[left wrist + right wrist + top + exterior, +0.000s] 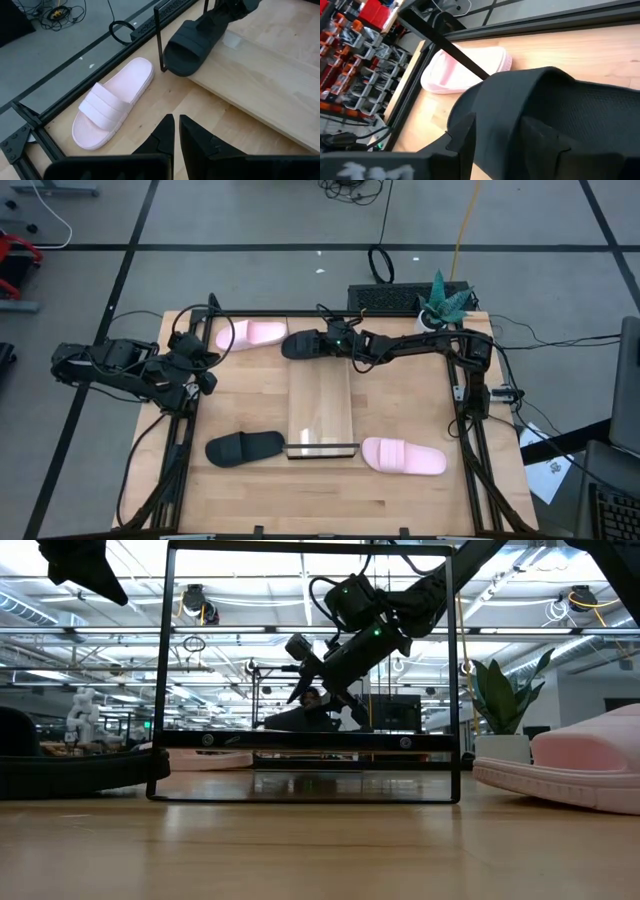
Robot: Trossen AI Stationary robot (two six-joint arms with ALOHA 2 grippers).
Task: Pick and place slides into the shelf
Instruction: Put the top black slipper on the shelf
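Observation:
My right gripper [328, 340] reaches over the far end of the shelf [320, 395] and is shut on a black slide [303, 344]; the low view shows it too [300, 720]. A pink slide [250, 333] lies flat on the table just left of it. A second black slide [245, 447] and a second pink slide [403, 456] lie on their soles either side of the shelf's dark-lipped near end [321, 448]. My left gripper [175, 122] waits shut above the table's left side, touching nothing. My right gripper holds the black slide by its strap, pinched between the two fingers [462, 140], which slant down from the right. The slide tilts, its free end [177, 62] past the shelf's far corner. I cannot tell whether it touches the wood.
A dark metal frame [165, 670] stands upright at the shelf's near end. A potted plant [443, 305] sits at the table's far right corner. Dark rails [180, 450] run along the table's left and right sides. Bare wood lies near the front edge.

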